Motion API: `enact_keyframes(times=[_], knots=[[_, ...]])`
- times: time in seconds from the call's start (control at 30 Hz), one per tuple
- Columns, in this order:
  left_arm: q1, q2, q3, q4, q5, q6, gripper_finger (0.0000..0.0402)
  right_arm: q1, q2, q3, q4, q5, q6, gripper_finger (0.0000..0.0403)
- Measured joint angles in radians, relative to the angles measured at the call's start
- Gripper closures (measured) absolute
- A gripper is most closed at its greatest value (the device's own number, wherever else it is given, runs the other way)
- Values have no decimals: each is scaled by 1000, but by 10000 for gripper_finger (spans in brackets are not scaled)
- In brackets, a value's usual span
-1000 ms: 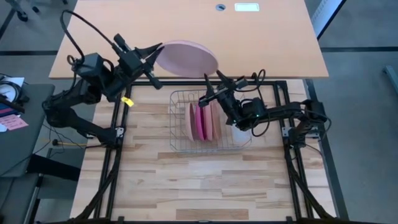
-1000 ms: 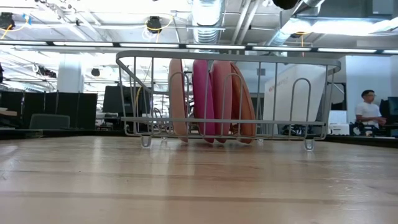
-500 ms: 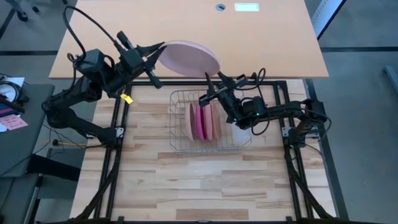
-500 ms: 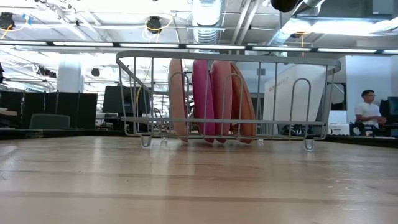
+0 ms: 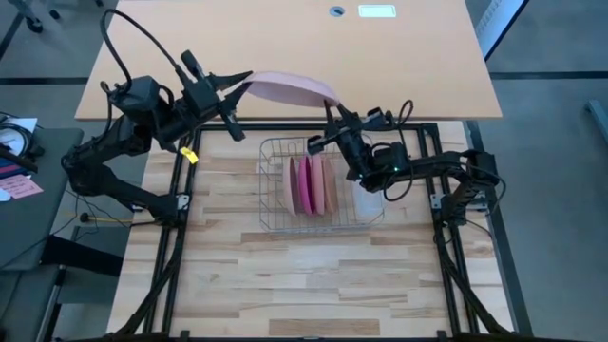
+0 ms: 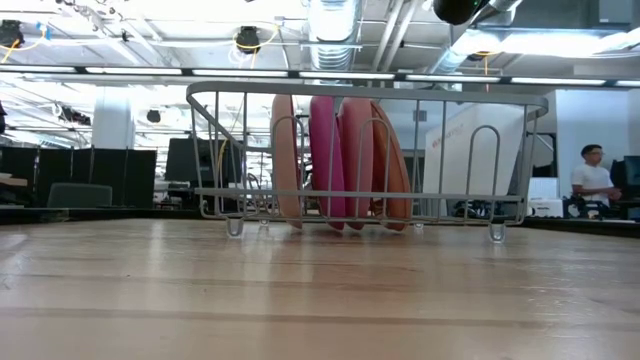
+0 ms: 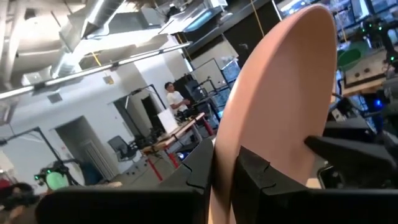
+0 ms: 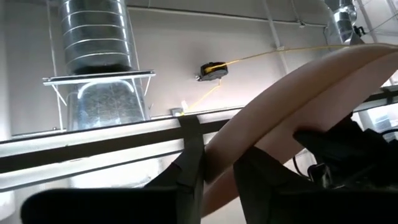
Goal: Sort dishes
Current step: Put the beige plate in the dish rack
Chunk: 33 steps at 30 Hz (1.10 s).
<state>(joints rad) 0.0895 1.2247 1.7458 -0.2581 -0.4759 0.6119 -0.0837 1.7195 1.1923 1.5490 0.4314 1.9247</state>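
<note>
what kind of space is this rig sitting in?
Looks like an open-plan robotics lab or industrial workshop. Exposed metal ductwork and bare ceiling pipes run overhead, rows of dark desks and monitors fill the room behind the wire rack, and a person stands at a far workstation.

One pale pink plate [image 5: 290, 87] hangs up in the air, tilted. Four or so more plates [image 5: 311, 183], orange, pink and bright magenta, stand on edge side by side, touching
</note>
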Motion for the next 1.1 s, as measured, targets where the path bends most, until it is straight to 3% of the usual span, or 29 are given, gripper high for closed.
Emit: enact_keyframes(times=[0.37,0.67,1.1], knots=[[-1,1,0,38,-2,15,363,-18,0,0,19,-44,-2,337],[-1,1,0,29,-9,-8,361,-35,-2,1,22,-91,3,393],[0,-3,0,-127,-103,-58,360,-71,-8,0,21,-105,-10,401]])
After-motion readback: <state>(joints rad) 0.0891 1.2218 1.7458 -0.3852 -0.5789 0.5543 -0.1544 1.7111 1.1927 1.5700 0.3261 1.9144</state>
